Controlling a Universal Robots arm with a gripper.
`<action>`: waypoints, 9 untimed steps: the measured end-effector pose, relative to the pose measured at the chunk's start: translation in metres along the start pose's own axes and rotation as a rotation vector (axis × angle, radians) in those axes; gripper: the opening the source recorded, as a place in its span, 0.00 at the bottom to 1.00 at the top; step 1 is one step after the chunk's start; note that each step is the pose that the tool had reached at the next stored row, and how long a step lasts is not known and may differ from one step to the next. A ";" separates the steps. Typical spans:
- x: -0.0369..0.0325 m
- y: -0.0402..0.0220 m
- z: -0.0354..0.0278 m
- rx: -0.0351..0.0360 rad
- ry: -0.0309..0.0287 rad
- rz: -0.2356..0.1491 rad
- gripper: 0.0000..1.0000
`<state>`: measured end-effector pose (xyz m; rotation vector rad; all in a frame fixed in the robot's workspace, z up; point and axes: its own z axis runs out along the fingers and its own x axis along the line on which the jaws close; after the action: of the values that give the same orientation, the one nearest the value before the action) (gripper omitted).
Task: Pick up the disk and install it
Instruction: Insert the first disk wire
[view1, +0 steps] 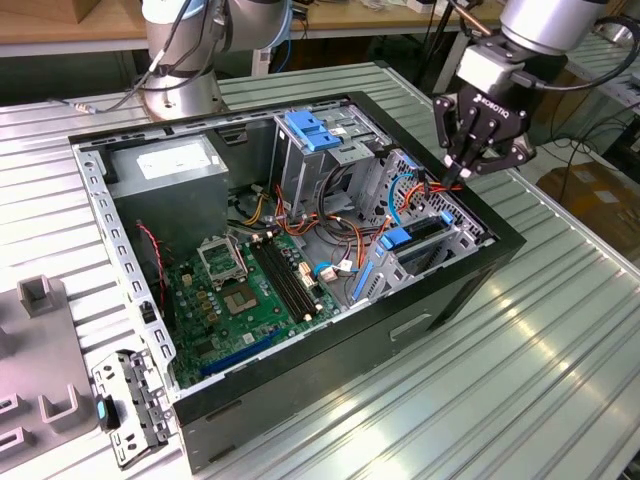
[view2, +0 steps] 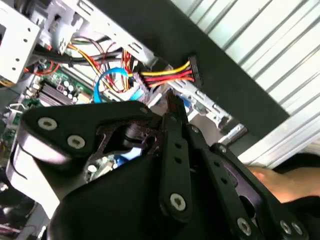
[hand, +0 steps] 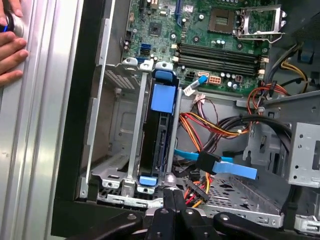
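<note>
The ribbed metal surface (view1: 560, 330) carries everything, and the open black computer case (view1: 330, 370) lies on it at the middle of the exterior view. Inside the case, the green motherboard (view1: 255, 290) fills the seven o'clock part and the grey power supply (view1: 170, 165) sits at ten o'clock. A metal drive cage topped by a pale-blue plate (view1: 315, 130) stands at twelve o'clock. My arm (view1: 545, 25) comes down from the one o'clock corner of that view. The disk (view1: 410, 236) is in the case's three o'clock corner, standing on edge in a metal bay hard against the case wall. In the first wrist view the disk (hand: 152, 140) shows its dark body between the bay's rails, with a blue carrier piece at each end. My claw (view1: 455, 180) hangs over the case rim at two o'clock, just above that bay. Its fingers are pressed together with nothing between them, as both wrist views show (hand: 170, 192) (view2: 172, 102). Their tips sit just beside the near blue end of the disk; I cannot tell whether they touch it. A grey perforated bracket (view1: 125, 405) lies on the surface at eight o'clock, well apart from me. A person's hand (hand: 12, 45) rests on the surface outside the case wall. Red, yellow and blue cables (hand: 220, 125) bunch close beside the bay.
</note>
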<state>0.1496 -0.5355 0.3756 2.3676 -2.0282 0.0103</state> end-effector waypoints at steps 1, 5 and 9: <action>0.0000 -0.0001 0.0001 0.0005 0.0004 -0.023 0.11; 0.0000 -0.0002 0.0004 0.0024 0.0017 -0.115 0.11; 0.0003 -0.0021 0.0007 0.0037 0.0024 -0.172 0.11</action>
<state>0.1517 -0.5355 0.3748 2.5339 -1.8175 0.0136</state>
